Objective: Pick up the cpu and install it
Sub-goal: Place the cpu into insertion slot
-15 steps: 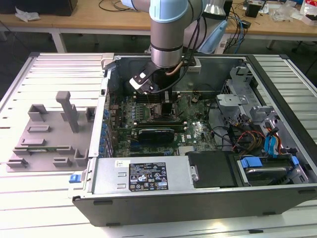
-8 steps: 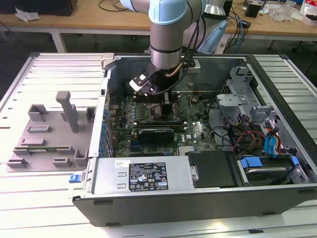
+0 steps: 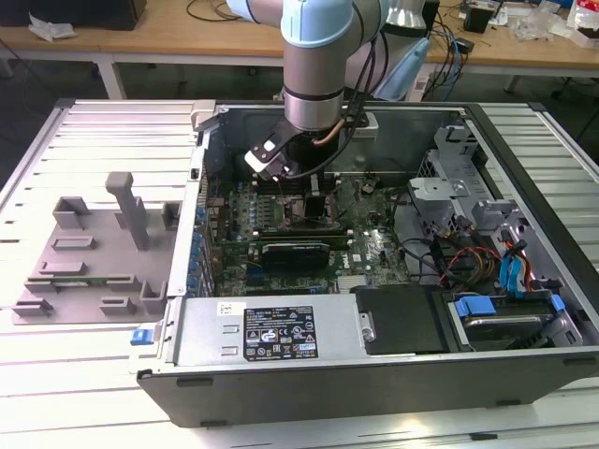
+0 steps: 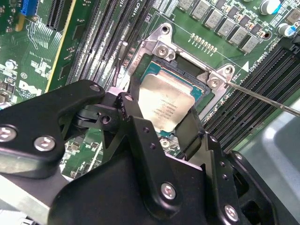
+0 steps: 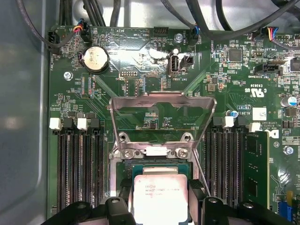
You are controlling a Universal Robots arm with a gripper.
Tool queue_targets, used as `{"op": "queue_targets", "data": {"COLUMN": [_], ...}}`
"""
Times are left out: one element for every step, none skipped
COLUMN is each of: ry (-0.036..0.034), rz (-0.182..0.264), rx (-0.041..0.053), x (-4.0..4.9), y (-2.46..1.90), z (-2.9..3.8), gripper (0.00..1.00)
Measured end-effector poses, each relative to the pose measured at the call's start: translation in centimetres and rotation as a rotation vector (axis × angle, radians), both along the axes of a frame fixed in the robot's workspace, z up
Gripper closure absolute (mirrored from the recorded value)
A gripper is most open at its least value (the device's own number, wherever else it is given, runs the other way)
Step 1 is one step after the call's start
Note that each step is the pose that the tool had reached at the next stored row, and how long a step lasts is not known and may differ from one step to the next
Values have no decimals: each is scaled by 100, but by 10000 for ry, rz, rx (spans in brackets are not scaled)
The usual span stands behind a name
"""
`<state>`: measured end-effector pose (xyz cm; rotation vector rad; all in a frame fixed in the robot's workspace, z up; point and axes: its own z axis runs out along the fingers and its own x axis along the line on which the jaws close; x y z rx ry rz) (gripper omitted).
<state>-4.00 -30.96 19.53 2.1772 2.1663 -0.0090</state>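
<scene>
The cpu point(image 4: 164, 101) point(image 5: 158, 197), a flat square chip with a shiny silver top, sits between my two black fingers directly over the open socket point(image 4: 161, 47) on the green motherboard. My gripper point(image 4: 161, 119) point(image 5: 159, 204) is shut on it, one finger against each opposite edge. The socket's metal load plate point(image 5: 161, 110) stands flipped up behind it, and the thin lever rod point(image 4: 262, 96) sticks out to one side. In the exterior view my gripper point(image 3: 314, 192) reaches down inside the open computer case point(image 3: 187, 234) above the board's middle.
Memory slots point(image 5: 79, 168) flank the socket on both sides, with one green module point(image 5: 255, 173) fitted. Cables and drive bays point(image 3: 487, 243) crowd the case at the exterior view's right. A grey fixture point(image 3: 94, 253) lies outside the case at the exterior view's left.
</scene>
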Motion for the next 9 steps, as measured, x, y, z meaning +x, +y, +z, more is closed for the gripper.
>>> {"op": "queue_targets", "data": {"ry": [0,-1,0,-3,-1,0,-1,-3,-20], "rz": [0,0,0,0,0,0,-1,-1,-1], "rx": [0,1,2,-7,3,3,5,90,188], "x": [0,0,0,0,0,0,0,0,2], "y": [0,0,0,-1,0,1,0,0,4], "z": [0,0,-1,0,-1,-2,-2,-2,-8], "gripper": [45,45,45,45,39,39,39,39,39]}}
